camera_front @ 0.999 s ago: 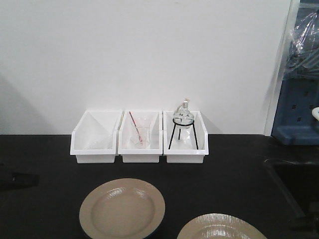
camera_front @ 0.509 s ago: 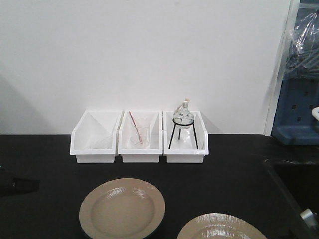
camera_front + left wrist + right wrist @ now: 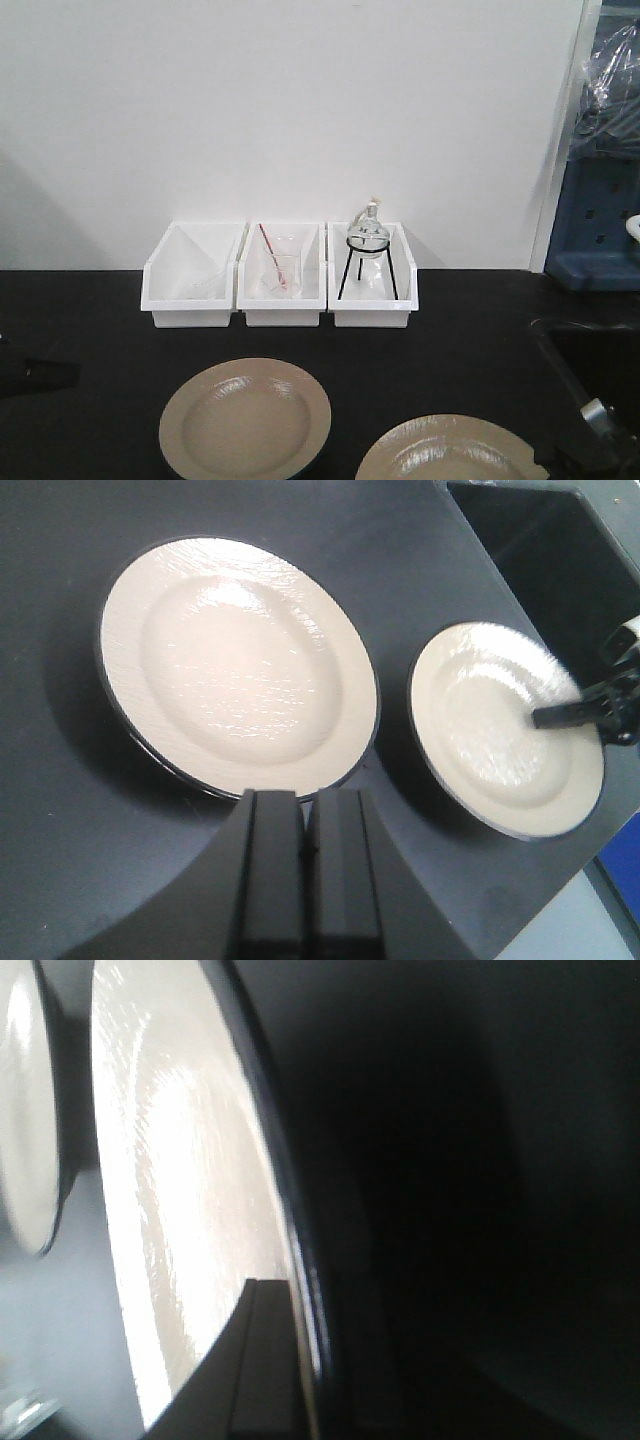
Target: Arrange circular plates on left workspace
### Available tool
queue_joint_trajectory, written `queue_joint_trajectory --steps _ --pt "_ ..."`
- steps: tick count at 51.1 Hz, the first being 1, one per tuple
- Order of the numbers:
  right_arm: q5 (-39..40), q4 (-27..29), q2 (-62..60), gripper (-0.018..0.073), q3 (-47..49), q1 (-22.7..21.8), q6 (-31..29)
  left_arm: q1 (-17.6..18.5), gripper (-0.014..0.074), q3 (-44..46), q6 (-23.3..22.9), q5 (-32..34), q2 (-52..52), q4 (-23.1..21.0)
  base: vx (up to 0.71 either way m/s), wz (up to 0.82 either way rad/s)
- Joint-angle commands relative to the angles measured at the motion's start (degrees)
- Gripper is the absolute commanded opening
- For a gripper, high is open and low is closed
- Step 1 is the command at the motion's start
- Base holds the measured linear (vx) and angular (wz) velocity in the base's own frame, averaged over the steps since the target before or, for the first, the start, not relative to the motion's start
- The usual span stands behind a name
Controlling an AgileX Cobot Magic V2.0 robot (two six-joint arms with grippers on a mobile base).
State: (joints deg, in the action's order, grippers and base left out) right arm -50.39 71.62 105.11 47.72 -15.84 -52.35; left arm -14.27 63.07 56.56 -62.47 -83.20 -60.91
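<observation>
Two round beige plates lie on the black countertop (image 3: pixel 90 320). The left plate (image 3: pixel 245 420) lies flat; it also shows in the left wrist view (image 3: pixel 238 665). The right plate (image 3: pixel 448 452) shows in the left wrist view (image 3: pixel 500 730) too, and its right rim is pinched by my right gripper (image 3: pixel 548 717). In the right wrist view one finger (image 3: pixel 265 1360) lies on the glossy face of this plate (image 3: pixel 180 1190), with the rim in the jaws. My left gripper (image 3: pixel 305 800) is shut and empty, hovering well to the left of the left plate.
Three white bins (image 3: pixel 280 275) stand at the back wall; the middle one holds a beaker, the right one a flask on a tripod (image 3: pixel 368 250). A recessed sink (image 3: pixel 590 350) lies right of the plates. A blue rack (image 3: pixel 595 230) stands at the far right.
My right gripper has come in from the right onto the right plate's rim. That plate now sits a little higher in the front view. The left plate and left arm barely moved.
</observation>
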Motion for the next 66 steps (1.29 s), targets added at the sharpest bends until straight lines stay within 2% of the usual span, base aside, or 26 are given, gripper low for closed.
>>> queue_joint_trajectory --steps 1,7,12,25,38,47,54,60,66 --pt "-1.9 3.9 -6.5 -0.0004 3.0 -0.2 1.7 0.0 -0.0003 1.4 -0.4 -0.5 2.4 -4.1 0.00 0.00" --pt "-1.4 4.1 -8.8 -0.0004 6.5 0.6 5.4 0.0 -0.0003 1.4 -0.4 -0.7 2.4 -4.1 0.00 0.00" --pt "-0.9 4.0 -8.6 -0.0004 10.1 3.1 7.7 0.0 -0.0003 1.4 -0.4 -0.9 2.4 -4.1 0.00 0.00" --pt "6.3 5.2 -1.9 -0.0004 21.0 18.4 13.2 0.0 -0.0003 1.4 -0.4 -1.1 2.4 -4.1 0.00 0.00" --pt "8.9 7.0 8.9 -0.0004 34.7 28.7 17.4 0.0 -0.0003 1.4 -0.6 -1.2 2.4 -4.1 0.00 0.00" --pt "8.9 6.8 15.5 -0.0003 42.6 31.8 18.3 0.0 -0.0003 1.4 -0.6 -1.2 2.4 -4.1 0.00 0.00" --pt "8.9 6.6 18.2 0.0010 45.4 32.1 18.7 0.0 -0.0003 1.4 -0.6 -1.1 2.4 -4.1 0.00 0.00" --pt "9.4 5.7 18.9 0.0052 45.5 32.1 18.6 0.0 -0.0003 1.4 -0.6 -1.1 2.4 -4.1 0.00 0.00" --pt "9.5 2.3 19.0 0.0129 45.5 32.1 18.6 0.0 -0.0003 1.4 -0.6 -1.2 2.4 -4.1 0.00 0.00"
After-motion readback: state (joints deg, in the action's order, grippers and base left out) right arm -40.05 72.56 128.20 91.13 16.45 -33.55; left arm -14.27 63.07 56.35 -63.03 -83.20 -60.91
